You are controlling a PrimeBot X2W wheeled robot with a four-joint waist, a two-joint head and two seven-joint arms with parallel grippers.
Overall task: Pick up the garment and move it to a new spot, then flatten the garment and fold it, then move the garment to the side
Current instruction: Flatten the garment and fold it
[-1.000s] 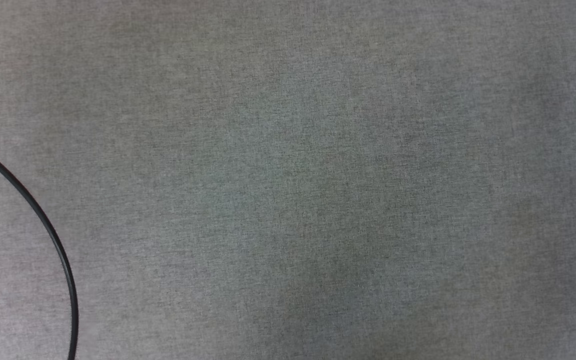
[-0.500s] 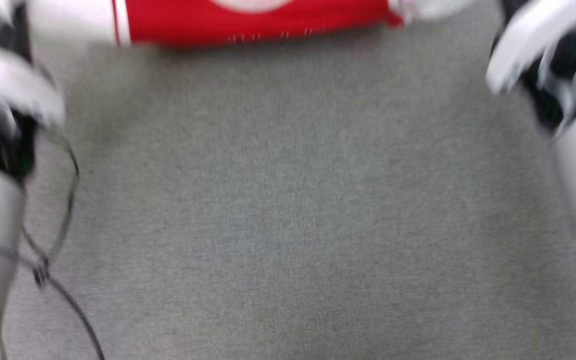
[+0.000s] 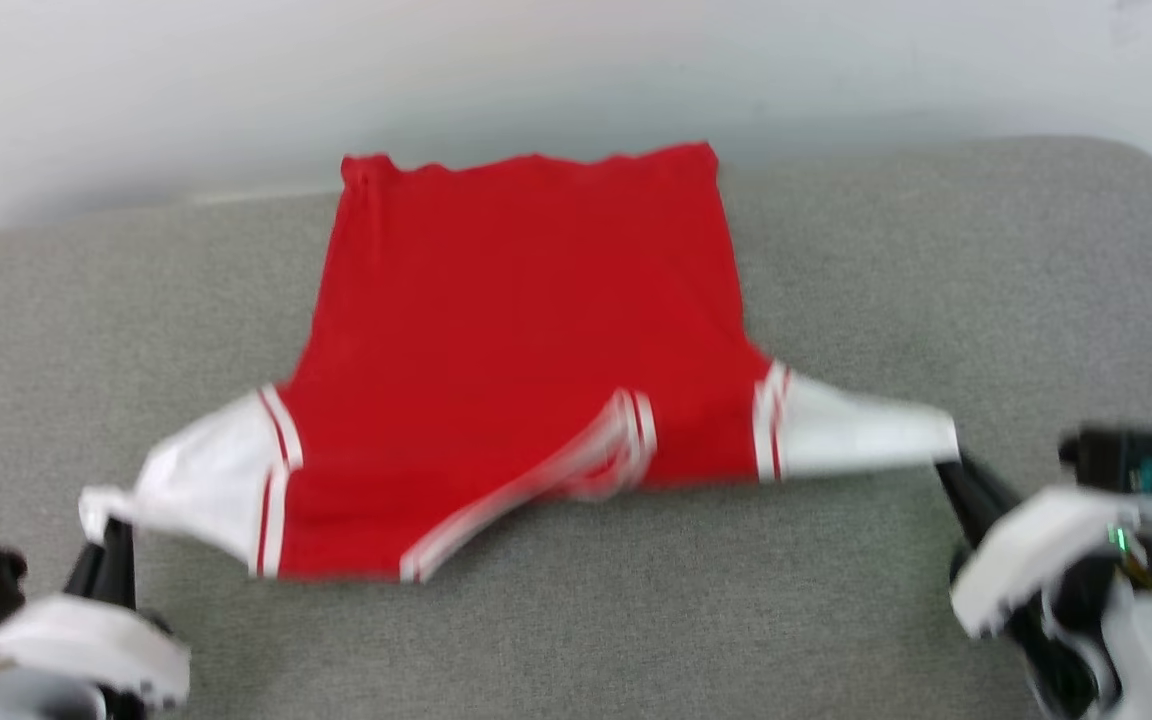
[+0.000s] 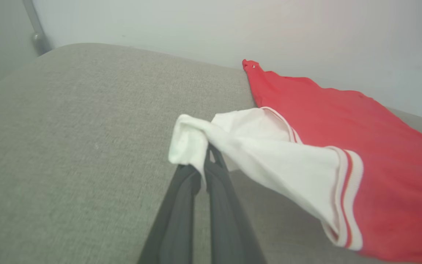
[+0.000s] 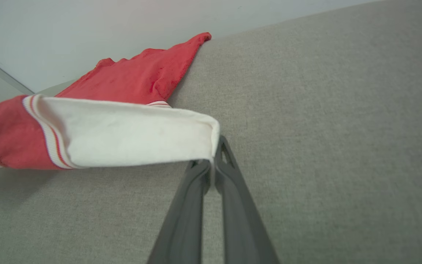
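The head camera has swung upward since half a second ago: the garment, then a red strip at the top edge, is now mid-frame. The red jersey T-shirt [image 3: 526,330] lies spread on a grey upholstered surface [image 3: 576,630], its hem at the far edge by a pale wall [image 3: 576,70] and its striped neckline trim [image 3: 626,435] nearest the robot. No lettering shows on the side facing up. The left gripper [image 3: 108,530], at lower left, has its two dark fingers pressed together on the bunched end of the white left-hand sleeve [image 3: 206,480]; in the left wrist view that sleeve is lifted off the fabric. The right gripper [image 3: 948,468], at lower right, is likewise clamped on the cuff of the white right-hand sleeve [image 3: 856,430], which is pulled taut sideways. The head view is slightly blurred.
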